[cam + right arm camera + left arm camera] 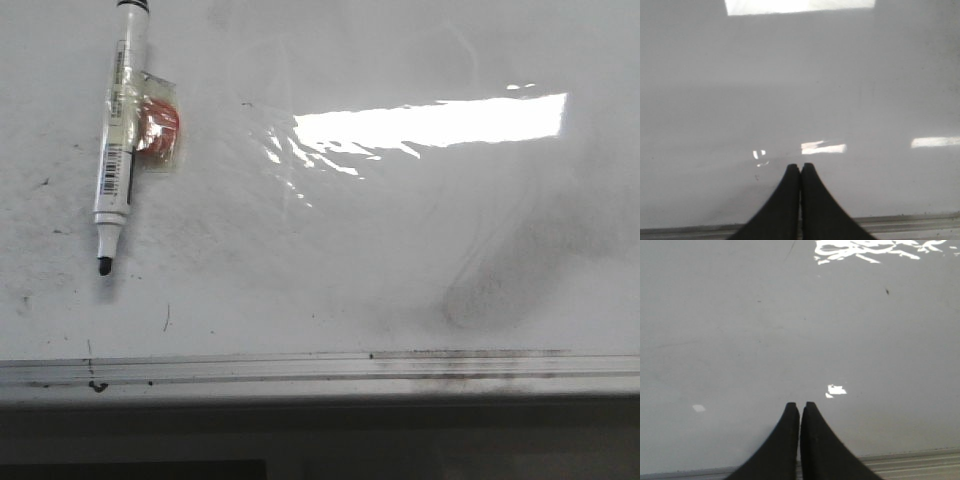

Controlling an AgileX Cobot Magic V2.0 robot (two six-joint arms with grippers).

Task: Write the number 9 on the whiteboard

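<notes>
Uncapped marker (121,140) flat on smudged whiteboard (400,260) — both grippers (800,406) (800,167) closed

Whiteboard (400,250) glossy and smooth with grey smudging and glare, its lower-edge strip (320,368) dull brushed-looking metal, marker (120,140) smooth white plastic with a paper-like label, both grippers' fingers (785,440) matt black.
</notes>
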